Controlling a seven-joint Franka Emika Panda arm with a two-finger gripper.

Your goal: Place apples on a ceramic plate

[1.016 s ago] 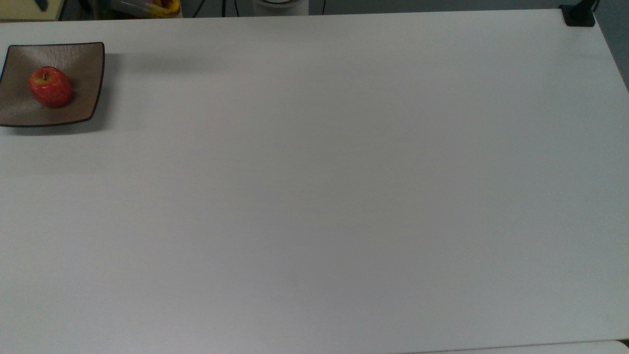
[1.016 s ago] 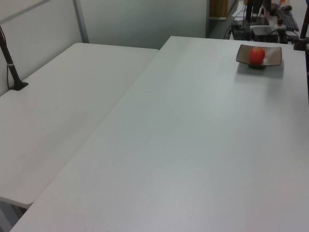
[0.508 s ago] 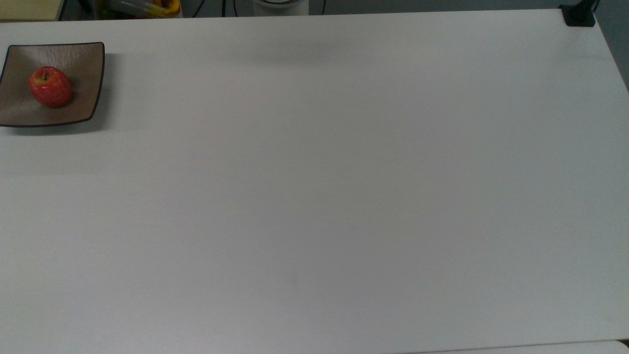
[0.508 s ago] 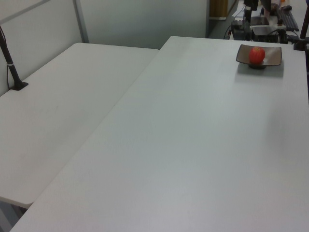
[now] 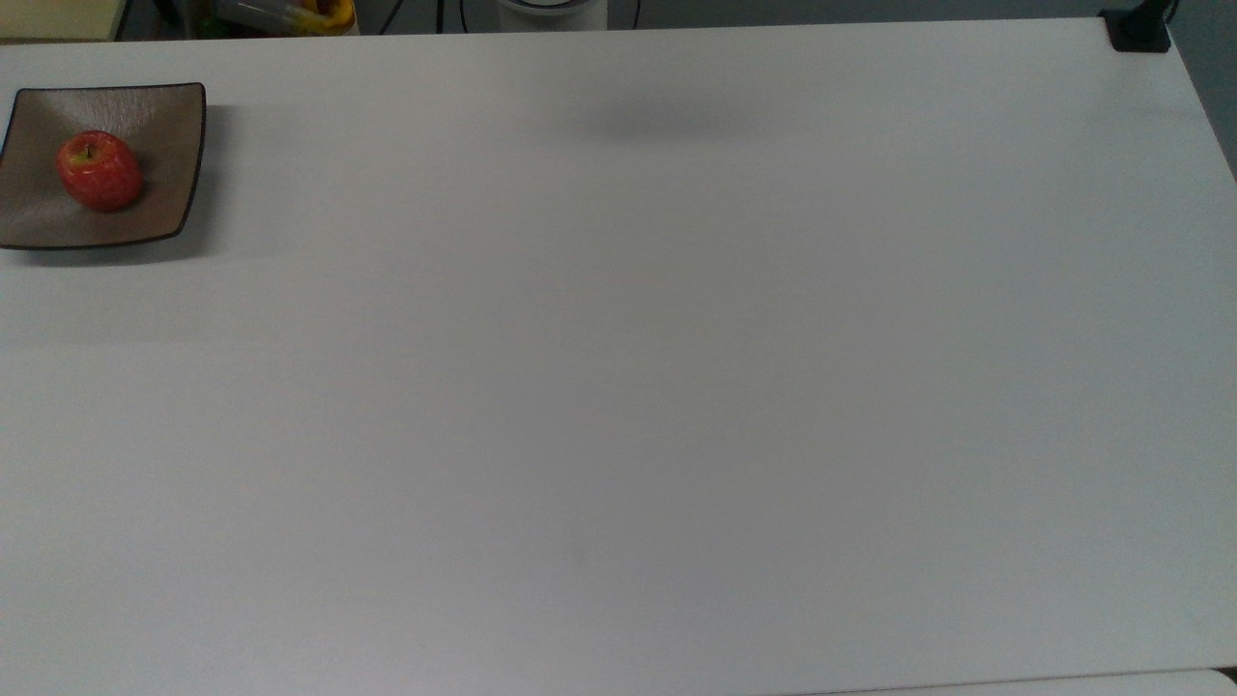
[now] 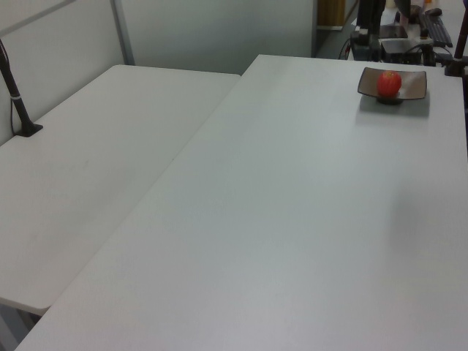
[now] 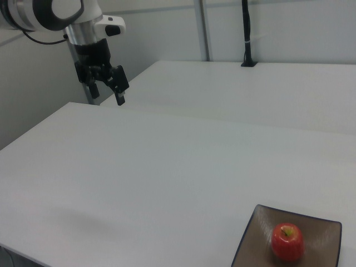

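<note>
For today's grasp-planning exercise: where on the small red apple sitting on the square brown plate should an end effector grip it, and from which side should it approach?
Grip the small glossy red apple across its widest middle, coming straight down from above. It stands stem-up, and the upturned rim of the square brownish ceramic plate would probably obstruct a low sideways approach. The end effector hangs open, far across the table.

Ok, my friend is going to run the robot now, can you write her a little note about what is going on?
Gripper: jaws open, holding nothing, raised above the white table at the right view's upper left, far from the plate.
Small glossy red apple: resting inside the square brownish ceramic plate, stem up, near the top view's left edge.
Done: apple is on the plate.
Left: nothing seems to remain, apart from perhaps parking the arm.
</note>
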